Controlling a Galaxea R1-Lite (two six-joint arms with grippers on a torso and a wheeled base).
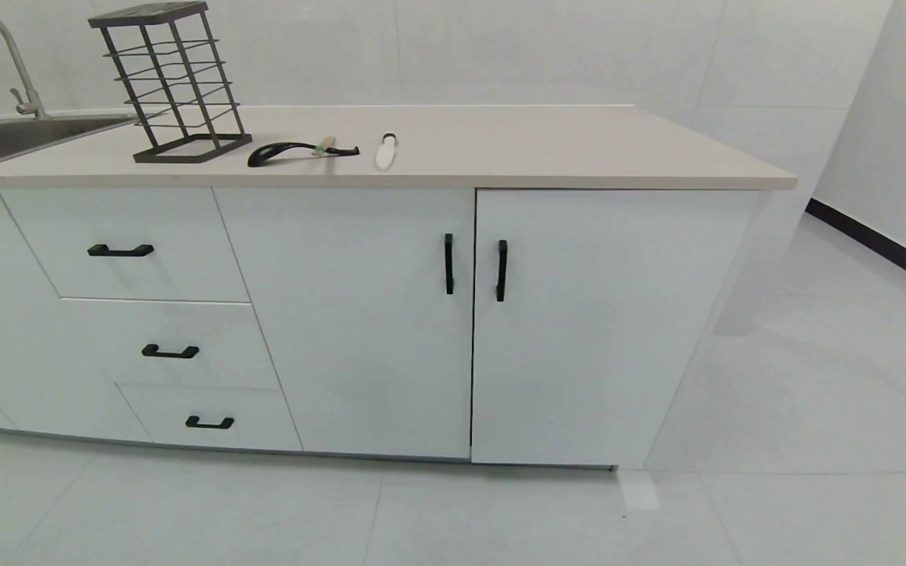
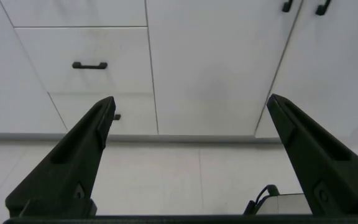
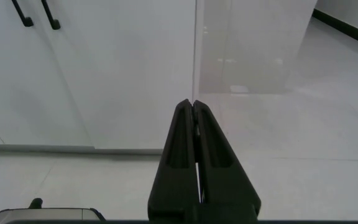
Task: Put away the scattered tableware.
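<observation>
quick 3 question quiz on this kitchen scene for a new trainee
1. True or false: the black rack stands on the counter between the sink and the black spoon.
2. Compare the left hand with the right hand. Which has its fingers apart? A: left. B: right. C: both.
3. Fill in: in the head view, the white utensil lies on the robot's ___ side of the black spoon.

Key: 1 true. 2 A. 3 right.
</observation>
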